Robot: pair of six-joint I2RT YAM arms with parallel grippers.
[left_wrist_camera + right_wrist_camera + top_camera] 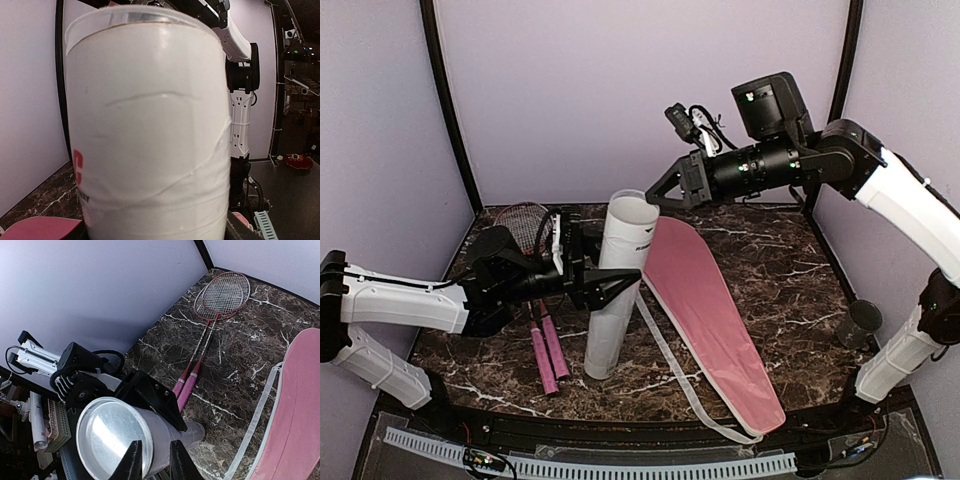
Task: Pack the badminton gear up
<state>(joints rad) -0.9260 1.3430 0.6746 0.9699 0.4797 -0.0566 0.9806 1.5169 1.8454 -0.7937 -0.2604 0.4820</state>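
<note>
A long white tube [612, 300] stands upright, leaning slightly, at the table's middle. My left gripper [610, 280] is shut on its middle, and the tube [150, 130] fills the left wrist view. A clear lid [112, 437] covers the tube's top. My right gripper [653, 200] hovers at that top rim. Its jaws [155, 442] are narrowly open, one fingertip over the lid, the other outside the tube wall, holding nothing. Two red-framed rackets [525, 228] with pink handles [186, 387] lie side by side left of the tube. The pink bag [712, 310] lies flat to the right.
The bag's white strap [672, 365] loops toward the near edge. A grey round knob [865, 316] stands at the table's right edge. Purple walls and black frame poles [450, 110] close in the back and sides. A slotted white cable duct [590, 466] runs along the front.
</note>
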